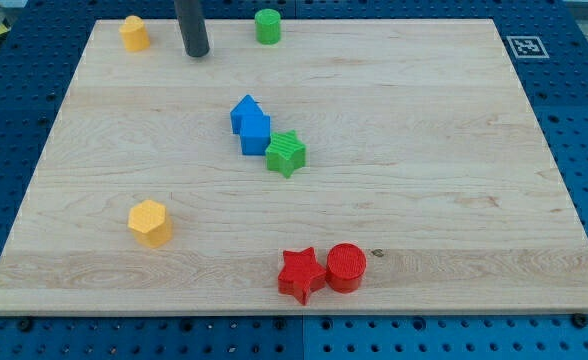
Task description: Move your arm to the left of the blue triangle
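The blue triangle [244, 109] sits near the board's middle, touching a blue cube [256, 134] just below it on its right. A green star [286, 153] touches the cube's lower right. My tip [196, 53] is at the view's top, well above and to the left of the blue triangle, touching no block.
A yellow block [134, 33] stands at the top left and a green cylinder [267, 26] at the top middle. A yellow hexagon [150, 222] is at the lower left. A red star [300, 274] and a red cylinder [346, 267] sit side by side near the bottom edge.
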### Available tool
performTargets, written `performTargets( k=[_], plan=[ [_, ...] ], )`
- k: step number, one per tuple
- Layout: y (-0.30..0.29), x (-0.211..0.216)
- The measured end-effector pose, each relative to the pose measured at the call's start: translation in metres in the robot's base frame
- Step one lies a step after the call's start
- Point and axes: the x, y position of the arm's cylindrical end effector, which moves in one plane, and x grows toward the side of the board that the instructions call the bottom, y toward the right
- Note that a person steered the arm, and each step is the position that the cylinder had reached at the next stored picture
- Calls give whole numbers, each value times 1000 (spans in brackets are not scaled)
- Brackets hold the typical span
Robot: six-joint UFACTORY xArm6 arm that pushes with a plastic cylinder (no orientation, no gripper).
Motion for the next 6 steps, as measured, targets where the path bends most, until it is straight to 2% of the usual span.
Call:
performTargets(
  k=[1, 5, 6],
  plan=[
    [-4, 18],
    [-41, 46],
    [-41, 73]
  ],
)
